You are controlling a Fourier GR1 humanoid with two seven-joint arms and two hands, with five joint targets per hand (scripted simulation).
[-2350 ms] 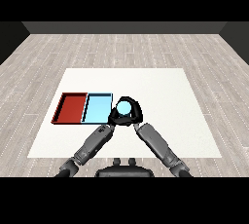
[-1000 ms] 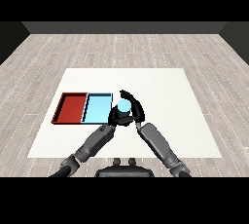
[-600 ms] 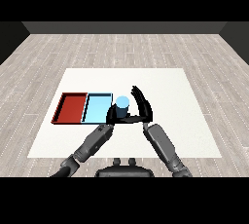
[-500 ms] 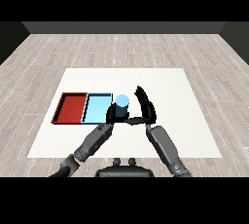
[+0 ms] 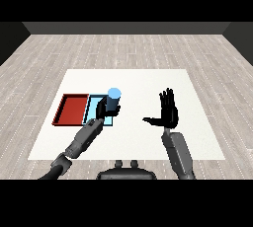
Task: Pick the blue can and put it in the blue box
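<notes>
Here the white table (image 5: 148,137) fills the middle of the view, with the two trays lying side by side at about 9 o'clock from its centre: the red tray (image 5: 70,110) on the outside and the blue tray (image 5: 92,106) just beside it toward the centre, their long walls touching. The blue can (image 5: 113,102) stands upright, long axis vertical, at the blue tray's right edge; whether its base rests on the table, on the tray rim, or is lifted clear cannot be told from this view. The left hand (image 5: 102,110) is curled round the can's lower body from the near side, with its forearm running in from 7 o'clock. The right hand (image 5: 167,113) is well apart from the can, at 3 o'clock from it, fingers straight and spread, thumb out toward the can, holding nothing. The controlling relation for the next move: the blue tray's floor lies at 9 o'clock from the can, directly beside it, and the left hand is the nearer hand by far. In judgement, the task is at the transfer step; a short leftward carry followed by release should complete it, with the can kept upright.
</notes>
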